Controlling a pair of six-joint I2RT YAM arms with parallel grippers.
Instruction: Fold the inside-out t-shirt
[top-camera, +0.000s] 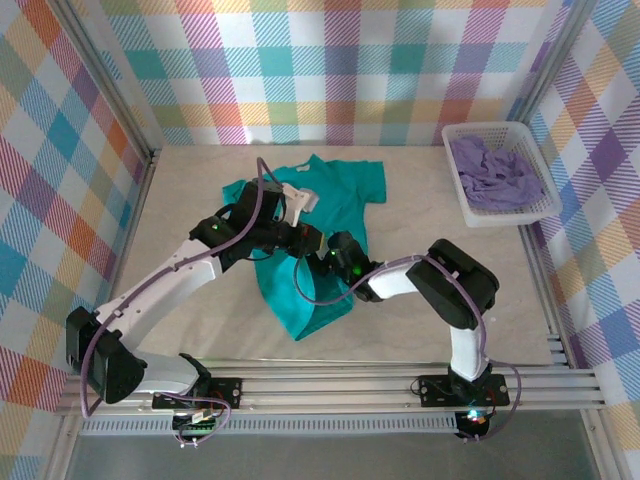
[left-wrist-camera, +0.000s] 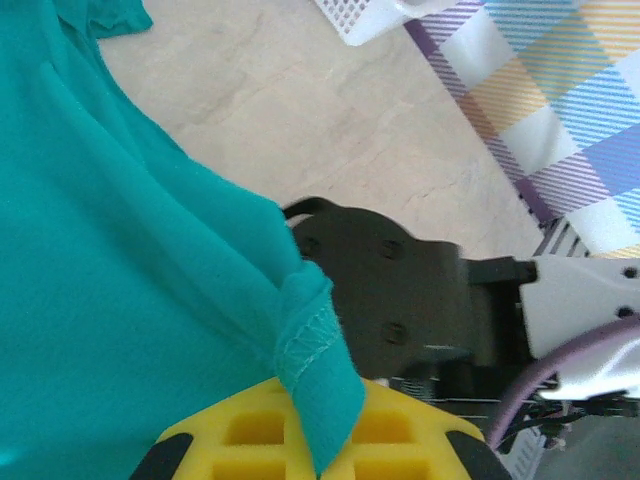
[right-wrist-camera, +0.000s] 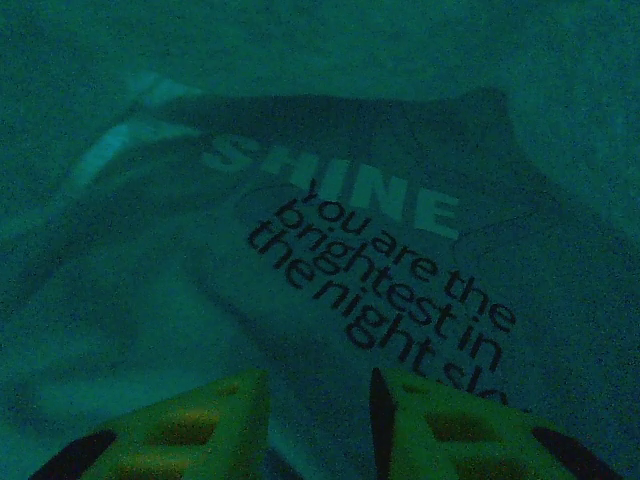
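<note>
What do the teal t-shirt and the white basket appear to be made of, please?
The teal t-shirt: soft, matte knit fabric, probably cotton, judging by its drape and stitched hem. The white basket: apparently rigid moulded plastic, given its perforated lattice walls.

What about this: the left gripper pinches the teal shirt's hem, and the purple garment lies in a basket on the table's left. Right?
No: the top view shows the basket with the purple garment on the right of the table. The left gripper does pinch the teal shirt's hem.

t-shirt (top-camera: 345, 195) at centre, basket (top-camera: 490, 126) with garment (top-camera: 495, 175) to its far right
</note>
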